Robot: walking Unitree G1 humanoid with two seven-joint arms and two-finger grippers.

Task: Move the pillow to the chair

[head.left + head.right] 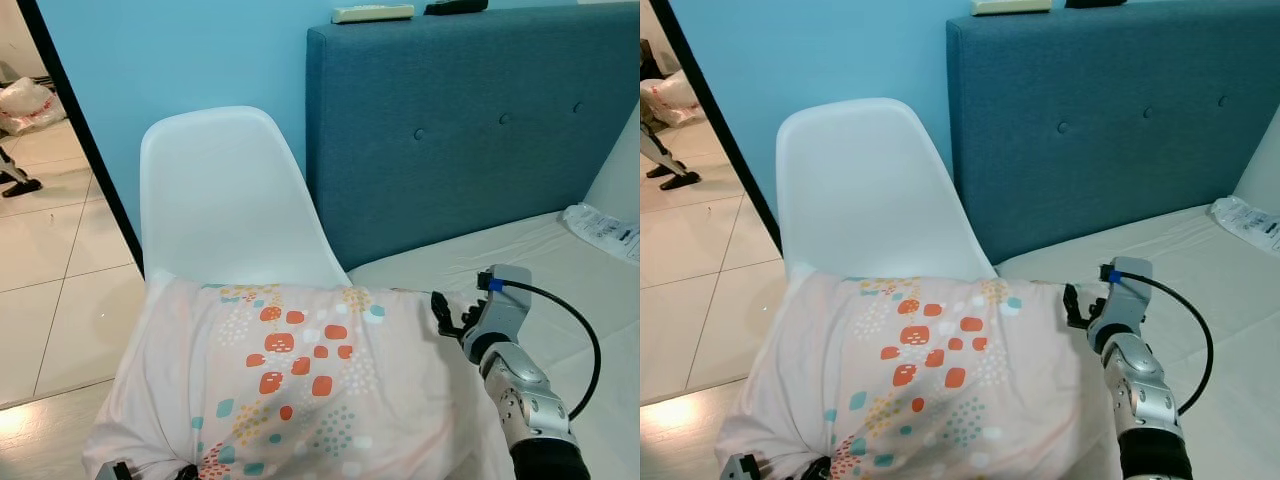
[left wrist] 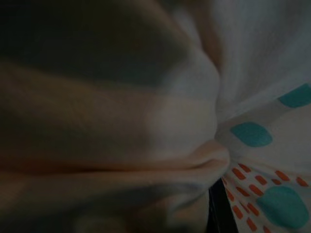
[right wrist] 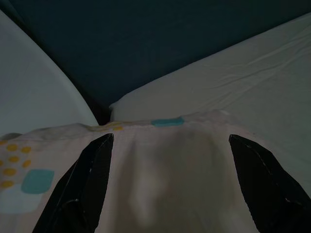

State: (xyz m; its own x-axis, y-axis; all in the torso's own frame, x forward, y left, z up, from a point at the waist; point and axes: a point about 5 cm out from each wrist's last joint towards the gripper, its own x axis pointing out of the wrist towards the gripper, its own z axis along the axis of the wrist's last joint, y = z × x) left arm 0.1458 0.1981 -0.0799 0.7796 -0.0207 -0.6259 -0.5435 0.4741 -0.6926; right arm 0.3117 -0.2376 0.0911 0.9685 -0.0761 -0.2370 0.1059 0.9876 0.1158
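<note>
Now pillow [image 1: 300,390] between right pincer [image 3: 172,184] wide-spread fingers, perhaps touching, over chair [image 1: 225,200].

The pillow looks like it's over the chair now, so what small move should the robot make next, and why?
Probably lower the pillow a little onto the white chair and let go. It already covers the chair's seat, its far edge against the backrest. The right pincer is at the pillow's edge beside the bed, fingers spread around the fabric in the right wrist view; the left pincer's camera is pressed into the fabric.
</note>
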